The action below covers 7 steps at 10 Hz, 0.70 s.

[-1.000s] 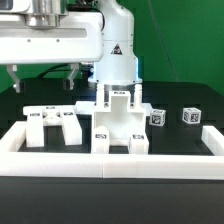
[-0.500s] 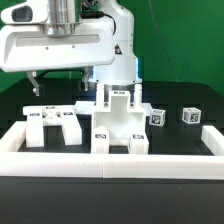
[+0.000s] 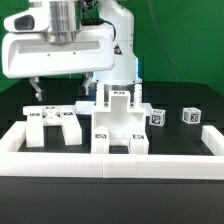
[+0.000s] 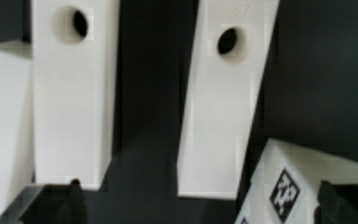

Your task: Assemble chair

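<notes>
The chair is in loose white parts on the black table. A part with two parallel bars [image 3: 52,124] lies at the exterior view's left. A taller stepped block [image 3: 118,122] stands in the middle. Two small tagged cubes [image 3: 158,117] [image 3: 190,115] sit to its right. My gripper [image 3: 60,92] hangs open just above the two-bar part, holding nothing. In the wrist view the two bars [image 4: 69,100] [image 4: 226,100], each with a hole near one end, run between the fingers of the gripper [image 4: 197,208]. A tagged piece [image 4: 291,190] lies beside one dark fingertip [image 4: 357,205].
A long low white border rail [image 3: 110,162] runs along the front and up both sides of the work area. The arm's white base [image 3: 118,55] stands behind the middle block. A green wall closes the back.
The gripper has come down and shifted toward the exterior view's right, now low over the two-bar part. Its jaws stayed open. No part moved.
</notes>
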Each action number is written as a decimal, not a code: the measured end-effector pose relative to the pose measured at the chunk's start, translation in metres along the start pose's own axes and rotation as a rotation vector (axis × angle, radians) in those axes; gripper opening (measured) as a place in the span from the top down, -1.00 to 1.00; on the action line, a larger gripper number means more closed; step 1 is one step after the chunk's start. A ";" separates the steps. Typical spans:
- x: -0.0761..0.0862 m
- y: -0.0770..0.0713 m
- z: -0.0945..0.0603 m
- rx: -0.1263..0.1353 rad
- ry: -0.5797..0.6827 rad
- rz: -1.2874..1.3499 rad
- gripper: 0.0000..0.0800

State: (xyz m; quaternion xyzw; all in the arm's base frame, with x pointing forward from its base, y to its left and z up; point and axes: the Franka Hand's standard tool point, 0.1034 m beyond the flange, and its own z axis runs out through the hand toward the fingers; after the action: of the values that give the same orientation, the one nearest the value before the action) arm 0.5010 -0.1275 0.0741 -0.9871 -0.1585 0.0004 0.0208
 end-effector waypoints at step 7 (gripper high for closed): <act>-0.003 -0.010 0.030 0.002 -0.031 -0.018 -0.62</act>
State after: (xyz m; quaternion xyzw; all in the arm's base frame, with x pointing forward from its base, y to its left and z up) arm 0.4947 -0.1179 0.0440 -0.9855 -0.1678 0.0155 0.0191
